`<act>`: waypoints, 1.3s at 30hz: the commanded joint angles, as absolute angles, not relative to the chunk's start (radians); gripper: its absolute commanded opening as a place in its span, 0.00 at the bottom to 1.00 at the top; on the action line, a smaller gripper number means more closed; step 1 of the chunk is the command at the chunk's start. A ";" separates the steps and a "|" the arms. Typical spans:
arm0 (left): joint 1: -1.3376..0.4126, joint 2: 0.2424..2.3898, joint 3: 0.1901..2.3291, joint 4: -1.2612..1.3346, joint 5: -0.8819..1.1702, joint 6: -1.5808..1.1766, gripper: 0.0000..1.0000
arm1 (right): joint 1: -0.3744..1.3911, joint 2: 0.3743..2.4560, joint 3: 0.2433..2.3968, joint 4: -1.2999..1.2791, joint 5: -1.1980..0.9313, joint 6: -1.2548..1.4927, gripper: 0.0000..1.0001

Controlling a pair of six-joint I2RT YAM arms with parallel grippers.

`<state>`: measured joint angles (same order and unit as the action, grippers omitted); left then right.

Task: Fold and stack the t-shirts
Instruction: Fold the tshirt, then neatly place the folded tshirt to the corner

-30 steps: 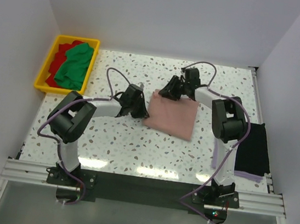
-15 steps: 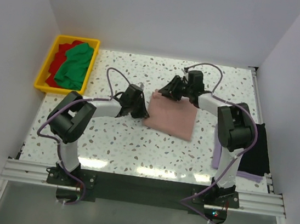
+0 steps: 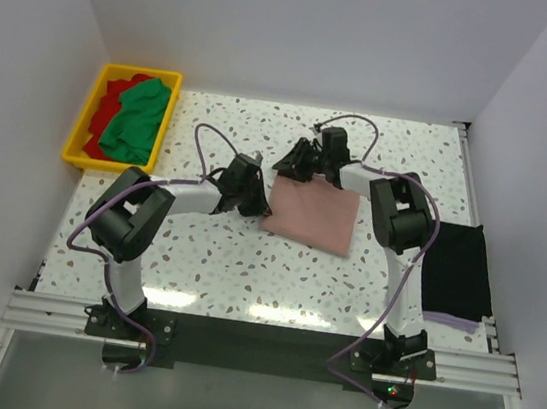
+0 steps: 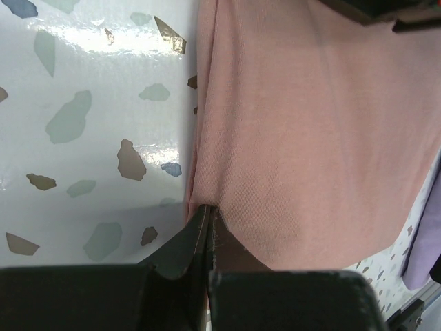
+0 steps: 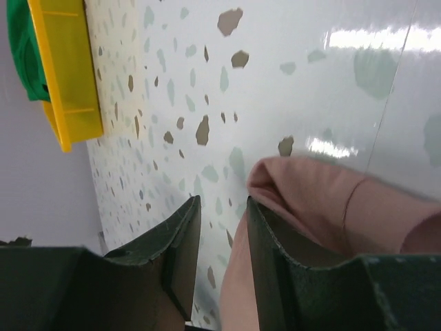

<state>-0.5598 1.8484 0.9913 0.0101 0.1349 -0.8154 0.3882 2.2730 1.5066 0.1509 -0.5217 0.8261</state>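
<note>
A folded dusty-pink t-shirt point(image 3: 315, 213) lies mid-table. My left gripper point(image 3: 259, 201) is shut on its left edge; in the left wrist view the closed tips point(image 4: 208, 209) pinch the puckered pink cloth point(image 4: 310, 117). My right gripper point(image 3: 294, 162) stands open at the shirt's far left corner. In the right wrist view pink cloth shows between its jaws point(image 5: 222, 201), and the pink corner point(image 5: 310, 200) lies on both sides of the right finger. A green t-shirt point(image 3: 139, 118) and a red one point(image 3: 117, 93) lie in the bin. A black t-shirt point(image 3: 457, 269) lies on a lavender one point(image 3: 450, 319) at the right.
The yellow bin point(image 3: 140, 71) sits at the far left corner of the speckled table, and its end point(image 5: 65, 76) shows in the right wrist view. White walls close in three sides. The black and lavender stack lies near the right edge.
My right arm swung left, carrying its open gripper along the pink shirt's far edge to the far left corner and uncovering the black shirt. The left gripper stayed put.
</note>
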 commanded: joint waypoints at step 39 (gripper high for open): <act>-0.543 1.795 1.289 -0.184 0.275 -0.663 0.29 | 0.149 1.577 1.013 -0.250 -0.267 0.545 0.75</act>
